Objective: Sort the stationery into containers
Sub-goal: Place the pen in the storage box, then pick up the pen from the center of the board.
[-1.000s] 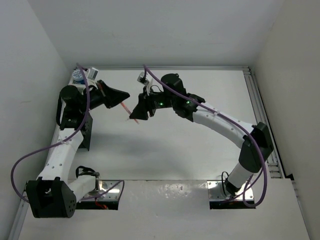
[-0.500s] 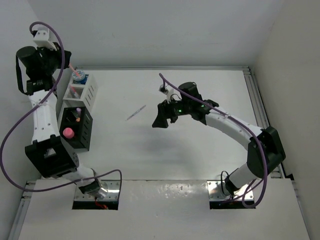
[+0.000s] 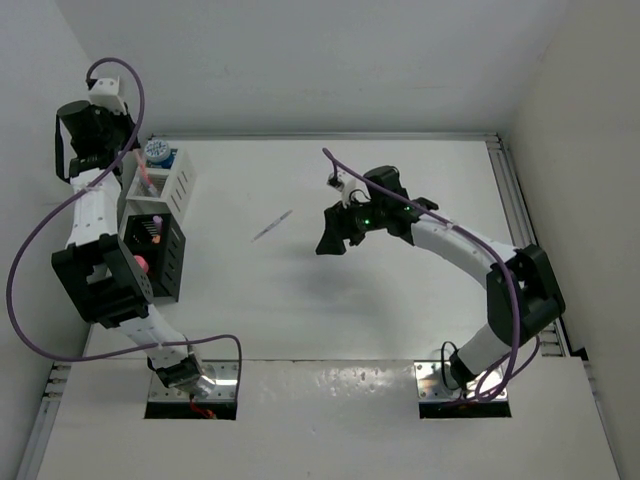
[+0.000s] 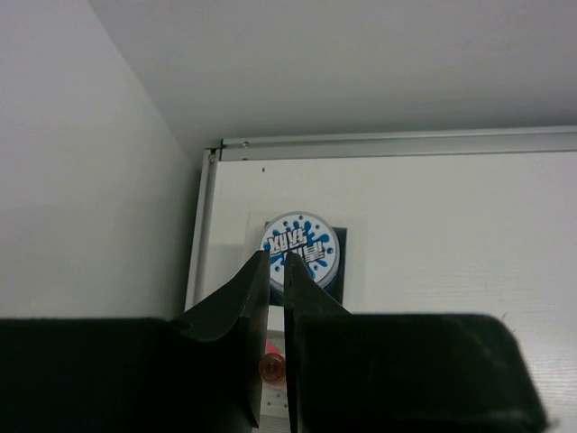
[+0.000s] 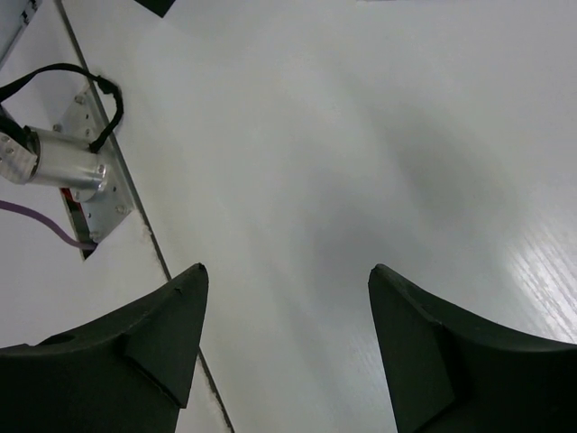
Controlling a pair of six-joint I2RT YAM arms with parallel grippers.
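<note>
Overhead and wrist views of a two-arm sorting station. The white organiser (image 3: 180,188) and the black organiser (image 3: 172,262) stand touching, one behind the other, along the left edge of the table (image 3: 400,320), the white one farther from the arm bases. A blue-capped jar (image 3: 157,152) sits in the far end of the white organiser, its printed lid facing up, and a pink pen (image 3: 143,180) stands tilted in the compartment just nearer. A pink-capped bottle (image 3: 140,265) rests in the near part of the black organiser, partly hidden by the left arm. One thin pen (image 3: 272,225), purplish in tone, lies alone on the open table, angled, between the organisers and the right arm and well apart from both. The left gripper (image 4: 277,259) is raised above the white organiser and points nearly level; its jaws are pressed together with nothing visible between them, and the jar lid shows just beyond the fingertips. A small orange-brown round end appears below those fingers in the left wrist view; it may be the top of a pen, though the view is too blocked to tell. The right gripper (image 3: 333,238) hangs over the middle of the table to the right of the thin pen, with its jaws wide apart, holding nothing and showing only bare tabletop between them.
</note>
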